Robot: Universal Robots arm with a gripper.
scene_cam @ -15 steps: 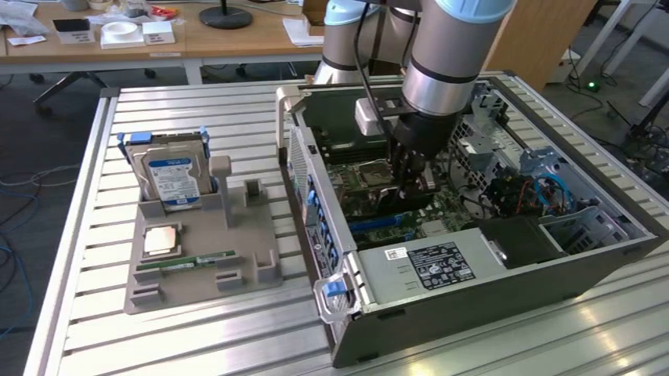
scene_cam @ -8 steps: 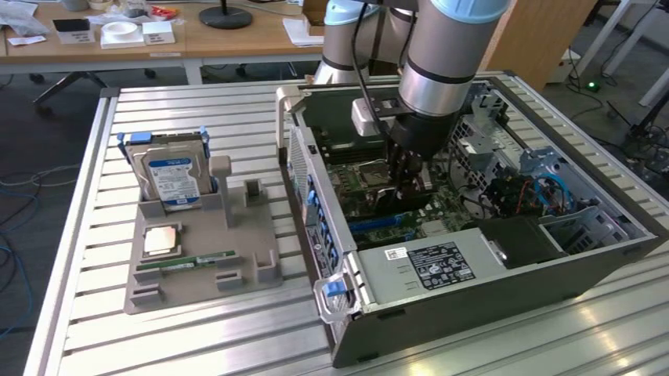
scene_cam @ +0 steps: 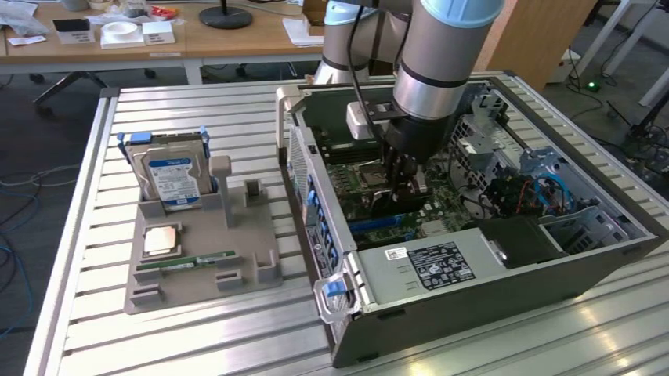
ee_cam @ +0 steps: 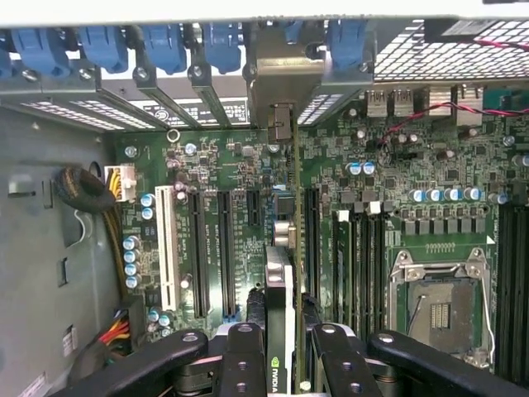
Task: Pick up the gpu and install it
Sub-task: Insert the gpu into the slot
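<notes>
Inside the open computer case point(scene_cam: 471, 313), the gpu point(ee_cam: 279, 281) stands on edge over the motherboard point(ee_cam: 215, 165), clamped from both flat sides by the tool point(ee_cam: 287, 332), whose black fingers point(ee_cam: 246, 343) press against the card's cooler face and back. From the wrist view the card runs in a thin line between the long black expansion slots point(ee_cam: 198, 248) and the memory slots next to the empty processor socket point(ee_cam: 438, 306). Its far end reaches toward the rear wall of the case, just under the row of blue latches point(ee_cam: 165, 45). Whether its lower edge is already seated in a slot I cannot tell from here. The arm point(scene_cam: 439, 70) comes straight down into the case, which lies on its side on the slatted metal tabletop point(scene_cam: 157, 345). Toward the exterior view's left, well apart from the case, a grey holder point(scene_cam: 240, 270) sits on the tabletop with a blue-labelled hard drive point(scene_cam: 172, 180) standing upright in it and a slim green memory stick point(scene_cam: 188, 261) lying flat near its front.
</notes>
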